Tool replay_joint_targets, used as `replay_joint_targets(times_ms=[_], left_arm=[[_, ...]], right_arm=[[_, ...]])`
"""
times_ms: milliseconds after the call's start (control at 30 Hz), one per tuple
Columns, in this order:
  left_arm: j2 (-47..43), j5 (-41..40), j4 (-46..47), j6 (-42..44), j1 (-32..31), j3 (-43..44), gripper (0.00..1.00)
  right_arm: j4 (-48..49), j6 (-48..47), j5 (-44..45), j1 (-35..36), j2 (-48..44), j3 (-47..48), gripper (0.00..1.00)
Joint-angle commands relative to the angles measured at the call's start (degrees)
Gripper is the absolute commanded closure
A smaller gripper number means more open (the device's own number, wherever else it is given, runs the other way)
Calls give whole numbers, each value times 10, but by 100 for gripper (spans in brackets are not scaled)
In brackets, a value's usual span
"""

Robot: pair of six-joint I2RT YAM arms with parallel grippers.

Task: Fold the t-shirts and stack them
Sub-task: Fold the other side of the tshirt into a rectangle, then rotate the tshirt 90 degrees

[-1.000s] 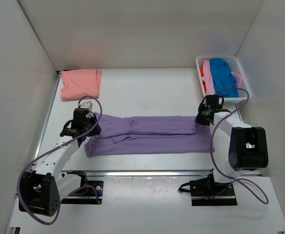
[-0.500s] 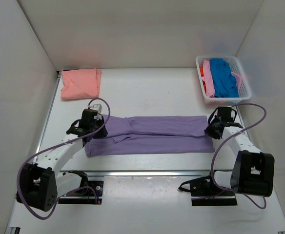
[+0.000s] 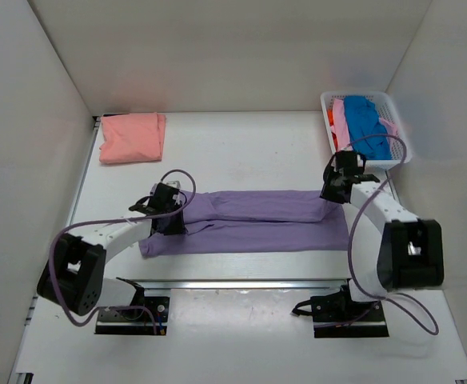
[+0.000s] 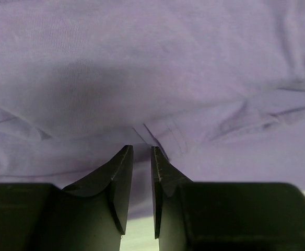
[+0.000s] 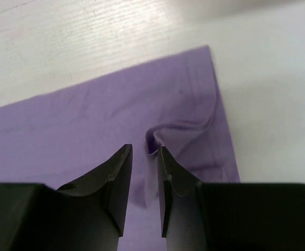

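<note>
top: overhead, whole table (image 3: 241, 152) | wrists: close, facing down | shared: lavender shirt (image 3: 249, 224)

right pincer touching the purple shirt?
Not touching. The right wrist view shows the right pincer part open and empty above a raised pucker of the large lavender-purple cloth t-shirt.

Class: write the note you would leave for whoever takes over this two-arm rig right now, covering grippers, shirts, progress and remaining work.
Left gripper: part open and empty, low over the lavender t-shirt near its left end. Right gripper: likewise, above a pucker at its right end.
Lavender t-shirt: a long folded band across the middle. Salmon t-shirt: folded, far left corner. Blue, pink and orange t-shirts: heaped in the white basket, far right.
Done: one shirt folded. To do: finish the lavender, stack it, then the basket's.
</note>
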Motion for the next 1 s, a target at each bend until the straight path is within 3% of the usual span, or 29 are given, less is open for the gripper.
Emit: replay_joint_targets(times_ms=[0, 167, 300, 500, 833, 967], left_arm=[[39, -20, 11, -19, 1, 22, 67], [125, -20, 10, -12, 4, 73, 70], [145, -12, 15, -13, -4, 89, 70], [146, -10, 28, -12, -1, 80, 70], [145, -2, 28, -11, -2, 84, 70], [140, 0, 26, -6, 2, 79, 70]], right_arm=[[10, -68, -24, 1, 77, 54, 77], [-12, -84, -32, -3, 177, 90, 77], [-90, -54, 26, -6, 197, 111, 79], [-118, -30, 36, -30, 104, 44, 78], [-196, 9, 34, -27, -31, 21, 80], [-232, 6, 111, -32, -32, 19, 81]])
